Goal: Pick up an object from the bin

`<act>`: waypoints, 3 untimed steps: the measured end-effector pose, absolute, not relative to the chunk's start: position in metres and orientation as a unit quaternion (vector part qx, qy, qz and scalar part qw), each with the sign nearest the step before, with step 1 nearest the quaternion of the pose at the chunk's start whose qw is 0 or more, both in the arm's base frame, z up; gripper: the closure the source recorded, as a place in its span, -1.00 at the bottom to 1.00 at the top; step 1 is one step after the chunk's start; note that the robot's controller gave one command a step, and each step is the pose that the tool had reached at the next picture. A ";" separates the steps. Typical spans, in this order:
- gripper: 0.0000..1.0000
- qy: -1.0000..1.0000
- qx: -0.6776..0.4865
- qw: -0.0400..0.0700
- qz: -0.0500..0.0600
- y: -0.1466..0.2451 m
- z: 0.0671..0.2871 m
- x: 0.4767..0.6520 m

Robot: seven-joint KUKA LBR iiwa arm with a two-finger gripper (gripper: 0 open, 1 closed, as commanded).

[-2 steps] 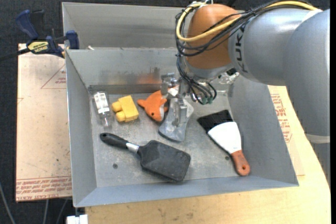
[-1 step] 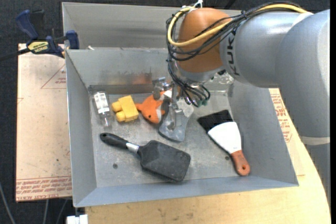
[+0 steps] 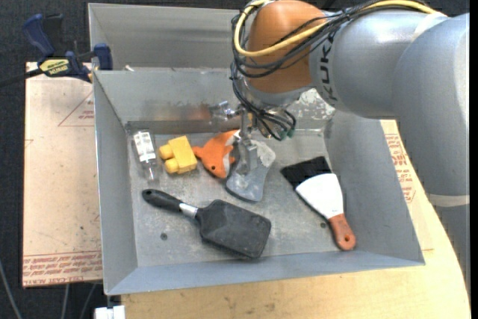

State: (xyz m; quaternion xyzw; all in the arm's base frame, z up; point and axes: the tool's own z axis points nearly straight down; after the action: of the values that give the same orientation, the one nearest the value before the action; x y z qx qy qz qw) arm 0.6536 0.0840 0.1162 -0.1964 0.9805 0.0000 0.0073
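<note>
Over the middle of the bin, the gripper is being hung low under the orange-capped wrist, with cables being looped round the cap. Its tip is being seen directly above a pale grey wedge-shaped piece resting on the bin floor at centre. Contact between the two is not being resolved from this angle. Whether the gripper is spread or pressed together cannot be told: its tip is being blended into the grey piece below it.

Just left of the tip, an orange item is being seen beside the grey piece, touching it or very nearly. Further left, a yellow block is being seen right against the orange item, and a small clear-and-white part is being seen near the left wall. Toward the front, a black brush-like tool is being seen laid diagonally, handle pointing left. On the right, a white scraper with an orange handle is being seen overlapping a black flat piece. At the back, a scuffed, whitish patch of the bin's wall is being partly covered by the arm.
</note>
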 end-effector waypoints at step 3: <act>1.00 0.939 -0.345 0.005 -0.001 0.085 0.074 0.656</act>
State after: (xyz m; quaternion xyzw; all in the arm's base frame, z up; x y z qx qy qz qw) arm 0.6564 0.0848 0.0744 -0.3447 0.9387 -0.0006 0.0048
